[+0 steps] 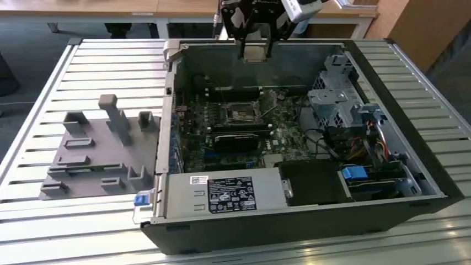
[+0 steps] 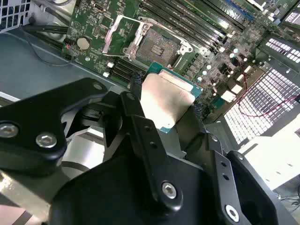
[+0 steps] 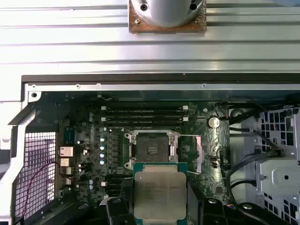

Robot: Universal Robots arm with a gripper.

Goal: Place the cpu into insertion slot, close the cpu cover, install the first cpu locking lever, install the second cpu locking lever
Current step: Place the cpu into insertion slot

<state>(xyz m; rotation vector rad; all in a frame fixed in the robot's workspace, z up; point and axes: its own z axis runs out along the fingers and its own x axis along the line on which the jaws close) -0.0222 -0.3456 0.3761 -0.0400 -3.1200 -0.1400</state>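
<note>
Both fingers (image 2: 140, 126) of mine are closed on the cpu (image 2: 166, 101), holding it by two edges; the insertion slot (image 2: 157, 47) lies open on the green motherboard (image 2: 86, 26), well below my fingers.

An open computer case (image 1: 279, 232) lies on the counter (image 1: 110, 61). A fixture block (image 1: 96, 154) stands on the counter at the case's 9 o'clock, toward the exterior view's left. Inside the case, the motherboard (image 1: 287, 138) lies flat on the case floor. The insertion slot (image 1: 239, 112) sits in the board toward 12 o'clock, with a long block (image 1: 237, 141) just at the slot's 6 o'clock. The power supply box (image 1: 220, 194) occupies the case's 7 o'clock corner, and the drive cage (image 1: 335, 102) its 2 o'clock side. The cpu cover (image 2: 121, 33) stands swung up beside the slot, leaving it uncovered. The cpu (image 1: 255, 53) is gripped in the claw (image 1: 255, 51), high over the case's 12 o'clock end and apart from the slot.
</note>
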